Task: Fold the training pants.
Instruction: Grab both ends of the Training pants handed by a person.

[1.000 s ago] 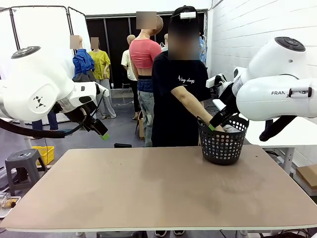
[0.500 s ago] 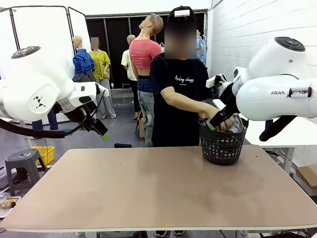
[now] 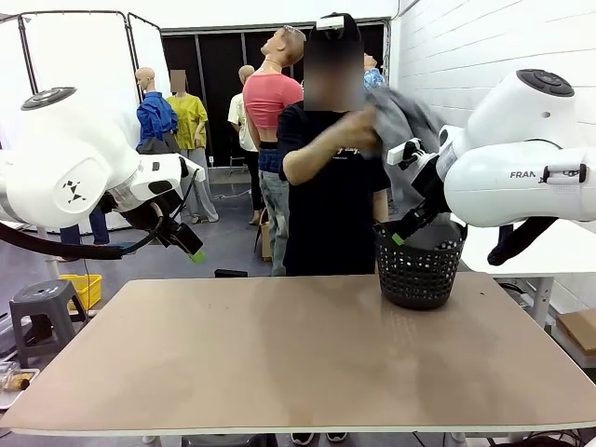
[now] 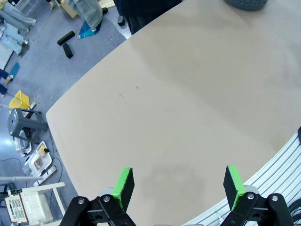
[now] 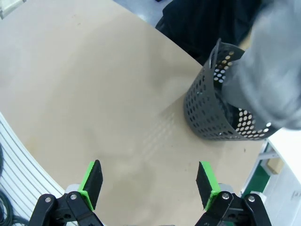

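Pants point(image 3: 406, 115) of soft, rumpled grey fabric

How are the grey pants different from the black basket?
The training pants are light grey, soft and floppy; the basket is black, stiff and full of little holes. The training pants are held up in the air by the person, hanging down toward the basket; the basket stands upright on the table. Both are at the table's far right side.

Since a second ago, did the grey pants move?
Yes. The person's hand lifted the grey pants up out of the black basket, which stayed put.
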